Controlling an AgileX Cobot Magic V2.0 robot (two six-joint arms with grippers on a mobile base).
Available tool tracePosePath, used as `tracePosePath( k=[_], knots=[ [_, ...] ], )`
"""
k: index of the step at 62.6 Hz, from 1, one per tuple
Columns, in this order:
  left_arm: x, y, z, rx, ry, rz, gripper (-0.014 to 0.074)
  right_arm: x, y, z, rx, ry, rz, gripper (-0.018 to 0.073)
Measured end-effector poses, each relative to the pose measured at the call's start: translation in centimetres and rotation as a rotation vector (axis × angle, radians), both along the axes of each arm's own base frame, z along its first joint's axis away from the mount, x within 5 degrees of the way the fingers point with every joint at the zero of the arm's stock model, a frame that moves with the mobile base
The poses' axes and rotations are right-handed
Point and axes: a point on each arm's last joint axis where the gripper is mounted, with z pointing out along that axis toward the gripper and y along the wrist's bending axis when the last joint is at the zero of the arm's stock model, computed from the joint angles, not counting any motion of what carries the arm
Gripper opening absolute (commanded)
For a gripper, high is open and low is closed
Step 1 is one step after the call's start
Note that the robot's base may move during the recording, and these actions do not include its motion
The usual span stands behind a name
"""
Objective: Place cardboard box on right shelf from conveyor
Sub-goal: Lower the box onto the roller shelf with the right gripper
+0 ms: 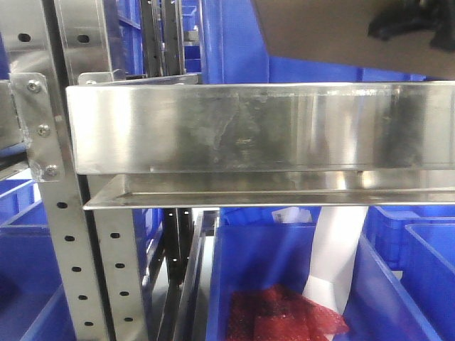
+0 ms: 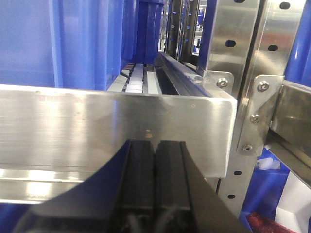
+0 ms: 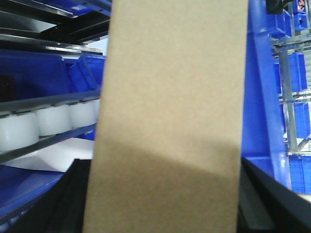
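The tan cardboard box point(image 3: 172, 111) fills the middle of the right wrist view. My right gripper point(image 3: 167, 199) is shut on it, with a black finger point(image 3: 68, 204) on each side. From the front, the box point(image 1: 313, 28) hangs at the top right with the black gripper point(image 1: 409, 25) on it, above and behind the right shelf's broad steel front rail point(image 1: 249, 128). My left gripper point(image 2: 155, 150) is shut and empty, its tips close to a steel rail point(image 2: 97, 126). The conveyor is out of view.
Blue plastic bins stand behind the shelf point(image 1: 234, 42) and below it; one bin point(image 1: 284, 284) holds red mesh point(image 1: 284, 316). A perforated upright point(image 1: 71, 249) with a bolted bracket point(image 1: 39, 128) stands at the left. White rollers point(image 3: 43, 121) run to the box's left.
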Motion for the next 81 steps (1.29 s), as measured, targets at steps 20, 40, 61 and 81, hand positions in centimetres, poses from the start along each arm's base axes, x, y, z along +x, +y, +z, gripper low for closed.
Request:
tracePosePath(
  k=[20,40,61,81],
  knots=[
    [0.0,0.0,0.0,0.000,0.000,0.000,-0.0119,0.5,0.3,-0.7,0.044,0.031,-0.011,0.0550],
    [0.0,0.0,0.0,0.000,0.000,0.000,-0.0119,0.7,-0.2,-0.7,0.133,0.058,-0.066,0.0604],
    [0.0,0.0,0.0,0.000,0.000,0.000,-0.0119,-0.5,-0.7,0.6,0.297,0.091,-0.132,0.0604],
    [0.0,0.0,0.0,0.000,0.000,0.000,-0.0119,-2.6,-1.4,1.9,0.499,0.174,-0.219,0.0604]
  ],
)
